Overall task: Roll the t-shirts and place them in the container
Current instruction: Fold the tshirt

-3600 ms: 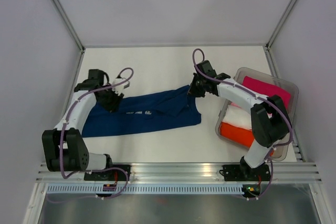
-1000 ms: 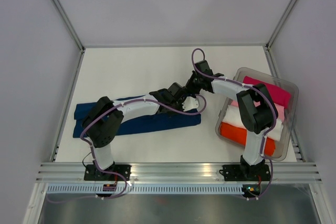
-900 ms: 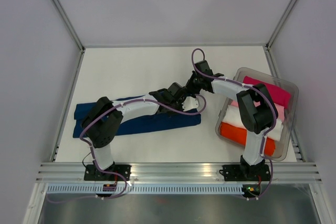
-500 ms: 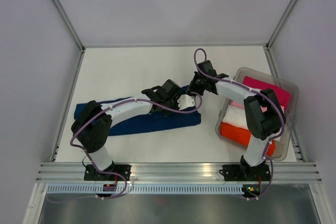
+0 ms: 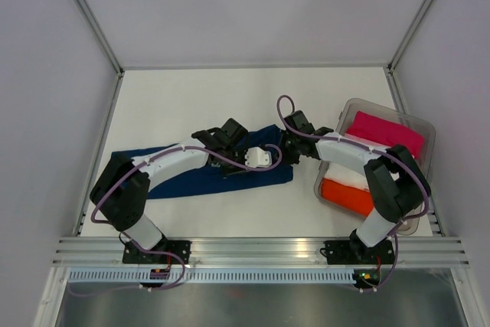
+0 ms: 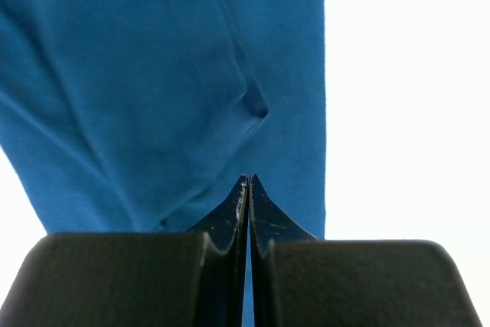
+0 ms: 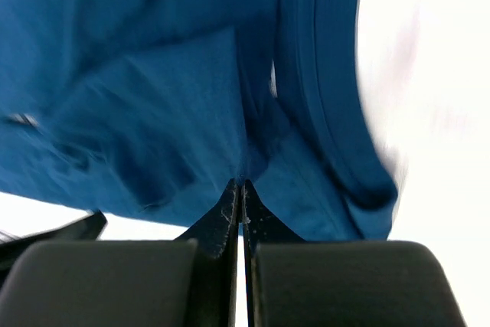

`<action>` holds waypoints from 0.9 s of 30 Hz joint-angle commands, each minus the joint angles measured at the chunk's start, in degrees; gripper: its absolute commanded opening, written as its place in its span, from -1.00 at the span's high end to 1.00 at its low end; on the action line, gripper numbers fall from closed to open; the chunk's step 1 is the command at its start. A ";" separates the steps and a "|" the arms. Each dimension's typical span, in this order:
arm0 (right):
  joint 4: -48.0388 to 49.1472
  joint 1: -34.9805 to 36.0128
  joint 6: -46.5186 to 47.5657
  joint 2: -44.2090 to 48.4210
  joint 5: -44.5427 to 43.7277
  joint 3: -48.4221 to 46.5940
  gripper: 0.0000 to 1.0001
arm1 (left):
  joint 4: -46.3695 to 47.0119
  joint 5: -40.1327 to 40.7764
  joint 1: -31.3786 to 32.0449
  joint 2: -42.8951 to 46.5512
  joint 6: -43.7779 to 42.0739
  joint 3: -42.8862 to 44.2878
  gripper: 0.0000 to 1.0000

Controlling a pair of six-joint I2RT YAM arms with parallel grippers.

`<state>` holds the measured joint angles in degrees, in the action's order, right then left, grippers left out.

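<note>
A dark navy-blue t-shirt lies folded into a long strip across the table. Both grippers meet at its right end. My left gripper reaches in from the left and is shut, and the cloth lies flat beneath its tips. My right gripper comes in from the right. It is also shut, pinching the blue fabric beside a thick hem band. More t-shirts lie in a bin: magenta, white and orange-red.
The clear plastic bin stands at the right edge, partly under my right arm. An aluminium rail runs along the near edge, and grey walls enclose the white table on three sides.
The left arm swung from the shirt's left end over to its right end. In the last second the left wrist drew back leftward and the right gripper moved nearer and slightly right. Both stayed shut.
</note>
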<state>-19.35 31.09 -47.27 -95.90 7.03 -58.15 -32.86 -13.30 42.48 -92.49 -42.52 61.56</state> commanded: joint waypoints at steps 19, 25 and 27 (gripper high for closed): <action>1.69 3.10 -2.13 3.96 -2.02 4.36 0.99 | -0.62 -6.82 -2.23 -2.35 -4.76 2.42 0.04; 2.57 3.01 -2.65 3.35 -1.75 4.98 0.99 | -0.01 -10.52 -1.17 -1.29 -6.44 0.58 -0.15; 3.27 2.92 -2.92 3.09 -1.32 5.24 0.99 | 3.41 -10.26 -1.26 -1.47 -5.91 -0.90 -0.15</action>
<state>-18.41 33.91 -48.86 -92.01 5.58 -52.23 -33.91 -20.08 40.99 -94.56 -47.13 61.78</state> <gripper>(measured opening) 0.010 0.571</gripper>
